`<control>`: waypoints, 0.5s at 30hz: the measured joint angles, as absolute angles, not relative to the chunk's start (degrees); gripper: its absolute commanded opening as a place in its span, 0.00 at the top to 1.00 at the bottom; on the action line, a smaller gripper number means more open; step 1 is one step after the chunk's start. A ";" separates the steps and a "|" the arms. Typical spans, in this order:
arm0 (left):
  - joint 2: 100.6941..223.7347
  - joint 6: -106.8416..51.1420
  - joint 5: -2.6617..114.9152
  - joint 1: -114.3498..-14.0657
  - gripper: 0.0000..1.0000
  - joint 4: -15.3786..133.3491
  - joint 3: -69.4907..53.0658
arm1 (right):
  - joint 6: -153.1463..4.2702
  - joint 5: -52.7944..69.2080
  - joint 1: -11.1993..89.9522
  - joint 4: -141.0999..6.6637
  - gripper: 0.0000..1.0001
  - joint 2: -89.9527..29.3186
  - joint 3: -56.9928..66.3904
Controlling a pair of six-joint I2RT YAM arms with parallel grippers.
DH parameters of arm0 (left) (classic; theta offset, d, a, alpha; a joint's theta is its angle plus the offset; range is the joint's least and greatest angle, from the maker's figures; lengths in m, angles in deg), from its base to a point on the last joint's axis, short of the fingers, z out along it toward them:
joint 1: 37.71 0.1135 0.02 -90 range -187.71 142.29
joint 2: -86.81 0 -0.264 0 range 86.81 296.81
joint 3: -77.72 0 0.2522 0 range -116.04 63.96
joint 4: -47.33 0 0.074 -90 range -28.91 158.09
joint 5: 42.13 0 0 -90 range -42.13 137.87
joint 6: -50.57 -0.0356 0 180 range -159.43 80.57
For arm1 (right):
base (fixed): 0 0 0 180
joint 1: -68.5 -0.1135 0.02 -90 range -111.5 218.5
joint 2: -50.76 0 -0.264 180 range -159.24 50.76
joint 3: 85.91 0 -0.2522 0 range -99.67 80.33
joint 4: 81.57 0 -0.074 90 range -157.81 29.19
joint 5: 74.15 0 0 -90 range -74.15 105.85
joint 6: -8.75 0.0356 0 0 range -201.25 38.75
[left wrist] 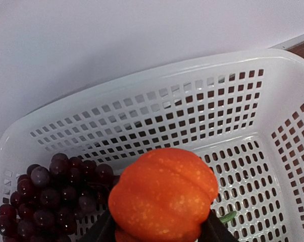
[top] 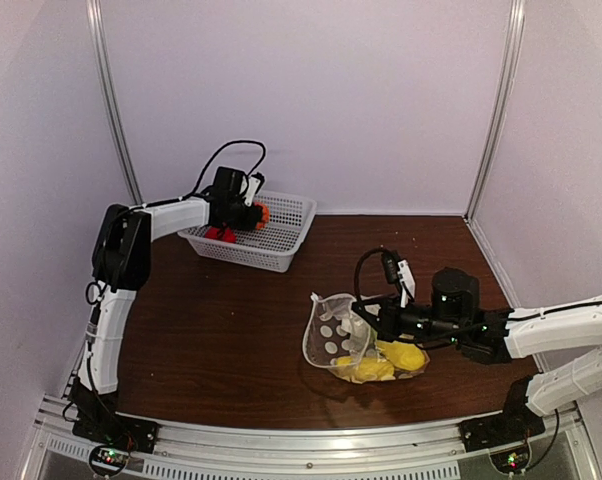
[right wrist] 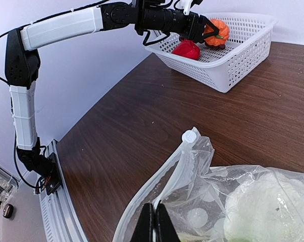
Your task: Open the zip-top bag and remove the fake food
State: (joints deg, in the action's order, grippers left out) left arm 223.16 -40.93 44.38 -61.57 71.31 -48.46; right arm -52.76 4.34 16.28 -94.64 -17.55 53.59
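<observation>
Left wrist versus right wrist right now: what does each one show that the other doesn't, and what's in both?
Only left wrist: a plain view of the grapes in a corner of the basket. Only right wrist: the red piece in the basket, the bag with a white lumpy piece inside, and the right gripper pinched shut on the bag's rim. Both: the basket, at least some of the grapes, and the orange piece held in the left gripper over it.

- one zip-top bag (top: 331, 335)
- one white basket (top: 281, 240)
- one orange piece (left wrist: 164, 194)
- one red piece (right wrist: 186, 49)
- one grape bunch (left wrist: 46, 199)
- one white lumpy piece (right wrist: 263, 206)
- yellow pieces (top: 381, 362): count unclear inside the bag
</observation>
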 measured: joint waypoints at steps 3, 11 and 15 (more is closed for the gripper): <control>224.69 -40.95 44.97 -61.35 0.37 72.07 -50.69 | -52.81 4.36 16.32 -94.38 1.00 -17.55 53.59; 225.04 -41.47 45.97 -61.32 0.03 73.14 -52.95 | -52.85 4.43 16.43 -93.99 1.00 -17.20 53.59; 224.93 -41.54 46.83 -61.32 0.02 73.21 -52.95 | -52.96 4.47 16.47 -93.90 1.00 -16.96 53.59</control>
